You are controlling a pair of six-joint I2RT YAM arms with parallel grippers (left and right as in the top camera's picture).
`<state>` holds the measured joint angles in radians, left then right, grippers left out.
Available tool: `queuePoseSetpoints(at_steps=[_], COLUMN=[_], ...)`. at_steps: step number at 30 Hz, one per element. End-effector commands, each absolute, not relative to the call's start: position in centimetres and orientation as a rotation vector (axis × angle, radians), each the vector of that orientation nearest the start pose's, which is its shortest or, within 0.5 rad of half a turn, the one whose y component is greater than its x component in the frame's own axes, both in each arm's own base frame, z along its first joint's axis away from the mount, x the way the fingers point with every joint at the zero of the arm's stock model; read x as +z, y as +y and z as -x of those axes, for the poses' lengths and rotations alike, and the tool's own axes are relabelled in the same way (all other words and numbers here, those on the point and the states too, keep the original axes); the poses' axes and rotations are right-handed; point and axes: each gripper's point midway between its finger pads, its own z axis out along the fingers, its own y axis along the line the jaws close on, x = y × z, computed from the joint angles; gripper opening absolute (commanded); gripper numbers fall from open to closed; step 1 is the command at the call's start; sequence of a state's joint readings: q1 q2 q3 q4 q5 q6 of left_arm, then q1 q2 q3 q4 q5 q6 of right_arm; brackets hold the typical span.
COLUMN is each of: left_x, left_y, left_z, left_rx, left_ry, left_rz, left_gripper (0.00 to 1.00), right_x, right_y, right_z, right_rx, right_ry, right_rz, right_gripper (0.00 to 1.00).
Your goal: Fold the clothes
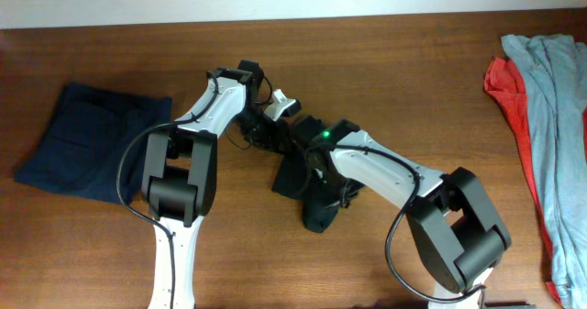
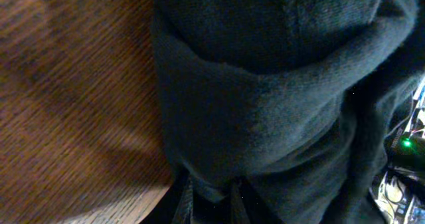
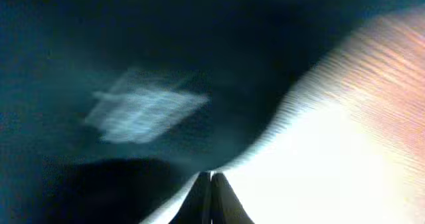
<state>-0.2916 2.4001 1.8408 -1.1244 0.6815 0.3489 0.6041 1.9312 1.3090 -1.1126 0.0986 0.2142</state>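
Only the left grip holds the black T-shirt (image 1: 319, 217), bunched in the middle of the worktop (image 1: 413, 80). The left claw (image 2: 209, 201) clamps a thick fold, and the right claw (image 3: 210, 196) is shut but empty over the cloth. Once both hold the cloth, draw them apart evenly and low, flattening before folding.

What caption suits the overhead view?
The left arm and right arm meet mid-table over the bunched black T-shirt; folded navy garment at left, grey garment and red garment at right.
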Motion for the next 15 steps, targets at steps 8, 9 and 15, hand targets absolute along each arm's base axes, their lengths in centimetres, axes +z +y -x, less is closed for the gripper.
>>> queuePoseSetpoints(at_steps=[8,9,15], left_x=[-0.8,-0.8,-0.8], left_y=[-22.6,-22.6,-22.7], left_z=[-37.7,-37.7,-37.8], left_rx=[-1.101,-1.101,-1.099], left_ry=[2.937,2.936,2.930], left_rz=[-0.893,-0.894,-0.895], left_gripper=[0.20,0.20,0.20], right_x=[3.0,3.1,6.9], right_y=[8.7,11.2,23.7], right_z=[-28.7,-28.5,-27.3], right_rx=[-0.293,-0.021,0.913], right_ry=[3.277,3.305,2.960], right_rz=[0.066,0.239,0.837], right_gripper=[0.04,0.04,0.06])
